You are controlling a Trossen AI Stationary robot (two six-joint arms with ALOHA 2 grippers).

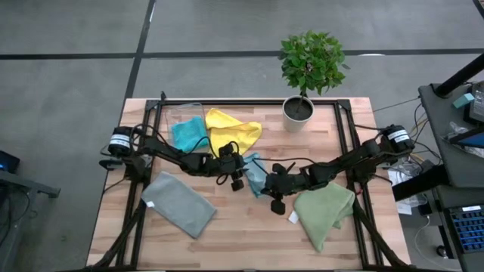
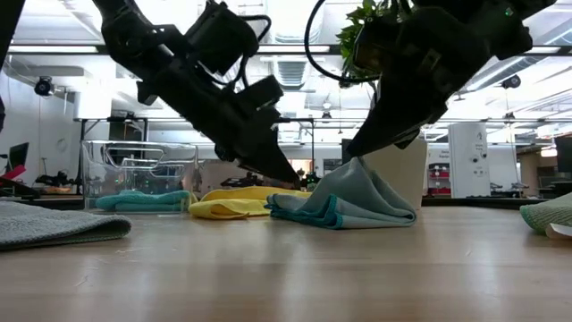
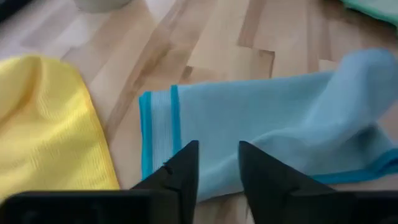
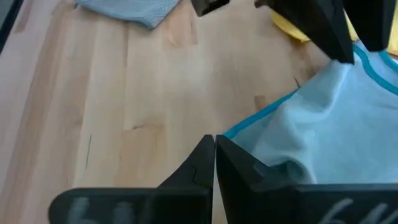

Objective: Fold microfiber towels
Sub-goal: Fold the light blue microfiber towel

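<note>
Your two arms meet at the middle of the wooden desk [image 1: 249, 234], over the light blue towel [image 1: 255, 174], which lies bunched and partly raised in a soft peak, its darker teal border showing along one edge. Your left gripper [image 3: 216, 163] sits low over that towel with its fingers [image 3: 184, 168] a little apart and nothing between them; the cloth lies just beyond the tips. Your right gripper [image 4: 214, 149] comes in from the other side with its fingers pressed together, the tips at the towel's near edge; whether any cloth is pinched there you cannot tell. Behind the light blue towel, toward the far edge, the yellow towel [image 1: 231, 130] lies loosely spread, and just beside it toward the left edge the teal towel [image 1: 189, 134] rests in the clear plastic bin [image 1: 185, 113]. The grey towel [image 1: 179, 202] lies flat and folded near the left front corner, well apart from the grippers. The olive green towel [image 1: 325, 211] sits crumpled toward the right front corner, a white tag [image 1: 293, 217] at its edge. A potted plant [image 1: 306, 72] stands at the far edge, right of centre. Across the desk at table height, the light blue towel [image 2: 353, 201] rises above the yellow one [image 2: 237, 204] beside it.
</note>
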